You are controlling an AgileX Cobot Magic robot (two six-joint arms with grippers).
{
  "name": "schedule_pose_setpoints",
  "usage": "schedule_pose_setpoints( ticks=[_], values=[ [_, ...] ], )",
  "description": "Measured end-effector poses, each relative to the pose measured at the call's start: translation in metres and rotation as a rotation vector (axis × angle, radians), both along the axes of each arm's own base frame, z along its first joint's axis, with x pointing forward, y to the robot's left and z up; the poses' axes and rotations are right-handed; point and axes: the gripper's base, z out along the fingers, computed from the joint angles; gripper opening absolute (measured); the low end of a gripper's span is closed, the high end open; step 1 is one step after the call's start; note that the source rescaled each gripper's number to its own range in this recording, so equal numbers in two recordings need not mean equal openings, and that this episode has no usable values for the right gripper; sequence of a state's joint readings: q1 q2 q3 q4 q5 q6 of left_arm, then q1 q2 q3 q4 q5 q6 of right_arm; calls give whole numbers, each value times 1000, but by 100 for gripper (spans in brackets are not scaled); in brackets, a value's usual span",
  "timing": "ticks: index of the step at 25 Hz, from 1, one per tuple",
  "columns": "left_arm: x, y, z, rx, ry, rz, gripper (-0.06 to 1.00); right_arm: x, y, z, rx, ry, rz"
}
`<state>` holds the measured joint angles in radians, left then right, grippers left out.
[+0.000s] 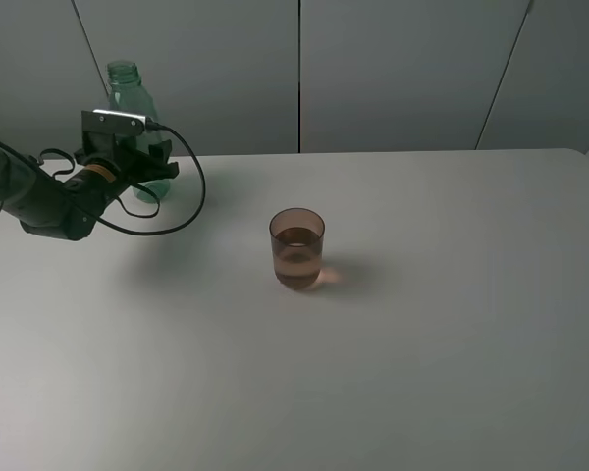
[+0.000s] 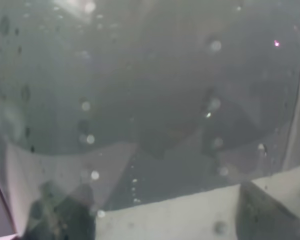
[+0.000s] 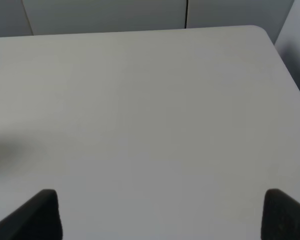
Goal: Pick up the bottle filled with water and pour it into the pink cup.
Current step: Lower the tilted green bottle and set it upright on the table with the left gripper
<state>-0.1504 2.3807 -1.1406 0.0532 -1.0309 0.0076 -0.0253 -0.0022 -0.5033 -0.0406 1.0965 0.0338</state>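
Observation:
The green transparent bottle [image 1: 130, 93] stands upright, uncapped, at the back left of the white table [image 1: 452, 324]. My left gripper [image 1: 149, 169] has its fingers around the bottle's lower body. In the left wrist view the bottle [image 2: 150, 100] fills the frame, with droplets on its wall, and my gripper [image 2: 162, 215] has a fingertip on each side of it. The pink cup [image 1: 296, 247] stands near the table's middle, well to the right of the bottle, with liquid in its lower half. My right gripper [image 3: 160, 215] is open over bare table and does not show in the exterior view.
Grey wall panels [image 1: 402, 69] stand behind the table's back edge. A black cable [image 1: 191, 196] loops from the left wrist over the table beside the bottle. The table's rounded far corner [image 3: 260, 31] shows in the right wrist view.

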Motion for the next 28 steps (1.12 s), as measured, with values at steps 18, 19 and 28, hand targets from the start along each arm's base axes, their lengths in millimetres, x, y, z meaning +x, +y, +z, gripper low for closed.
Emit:
schedule_pose_setpoints(
  ticks=[18,19,28],
  values=[
    [0,0,-1,25,5,-6,16,0,0,0,0,0,0],
    [0,0,-2,25,8,-6,24,0,0,0,0,0,0],
    [0,0,-4,31,35,-6,99,0,0,0,0,0,0]
  ],
)
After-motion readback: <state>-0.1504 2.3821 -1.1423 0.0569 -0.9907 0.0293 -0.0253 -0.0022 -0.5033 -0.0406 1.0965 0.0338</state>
